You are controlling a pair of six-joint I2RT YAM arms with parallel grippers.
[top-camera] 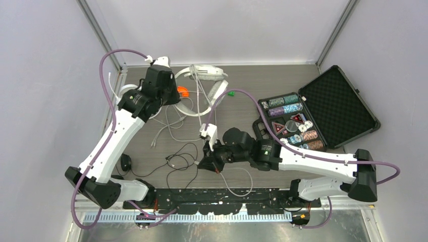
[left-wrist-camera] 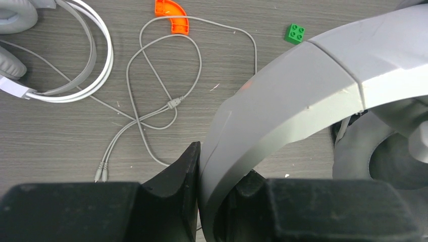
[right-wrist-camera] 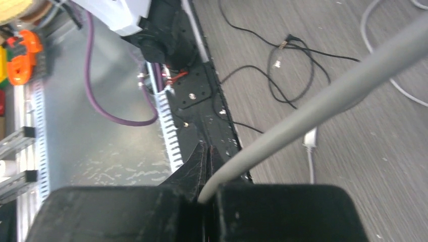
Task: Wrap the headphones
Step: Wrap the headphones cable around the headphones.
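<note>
Headphones (left-wrist-camera: 303, 96) are being clamped by the band in left pincer (left-wrist-camera: 222, 166) at far left of desk (top-camera: 282, 80), cord (right-wrist-camera: 323, 101) being pinched in right pincer (right-wrist-camera: 208, 151) mid-front; cord is best being kept taut while wound.

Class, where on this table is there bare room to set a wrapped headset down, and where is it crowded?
Bare table lies at the back, between the green brick and the chip case. Left and centre are crowded: white headphones, white cord, black cord.

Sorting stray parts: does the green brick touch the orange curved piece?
No, the green brick lies well apart from the orange curved piece.
</note>
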